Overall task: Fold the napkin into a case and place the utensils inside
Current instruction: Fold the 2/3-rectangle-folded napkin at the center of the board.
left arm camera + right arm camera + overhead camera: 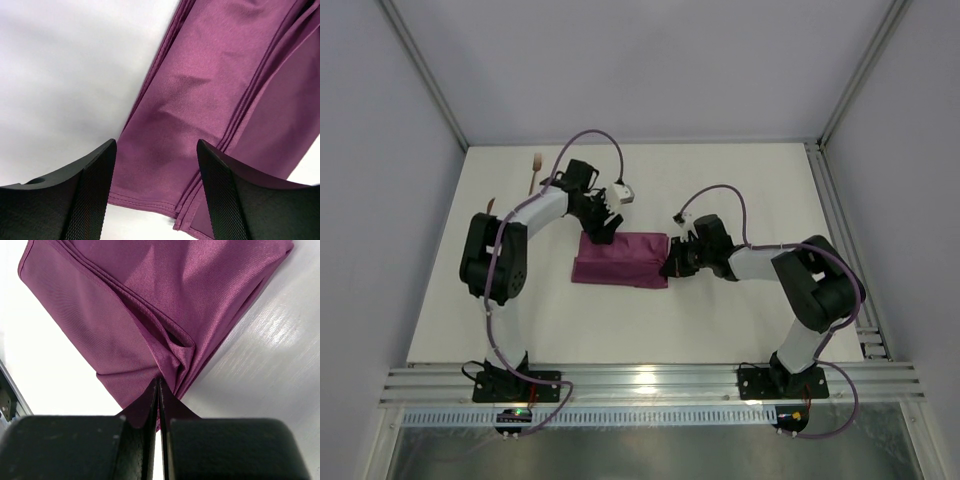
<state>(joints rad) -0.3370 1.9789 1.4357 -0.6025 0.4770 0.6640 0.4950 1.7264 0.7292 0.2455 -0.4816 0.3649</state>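
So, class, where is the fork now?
Top view: the fork lies near the far-left edge of the table, beyond the left arm, apart from the napkin.

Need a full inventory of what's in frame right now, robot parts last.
napkin: one, plum purple, folded into a rectangle, mid-table between the grippers.
fork: one, brown wood, far left of the table, clear of the cloth.
wooden stick: one, brown, near the table's left edge, only partly visible.
table: one, white.
left gripper: black, open, at the napkin's far-left corner.
right gripper: black, shut on the napkin's right end.
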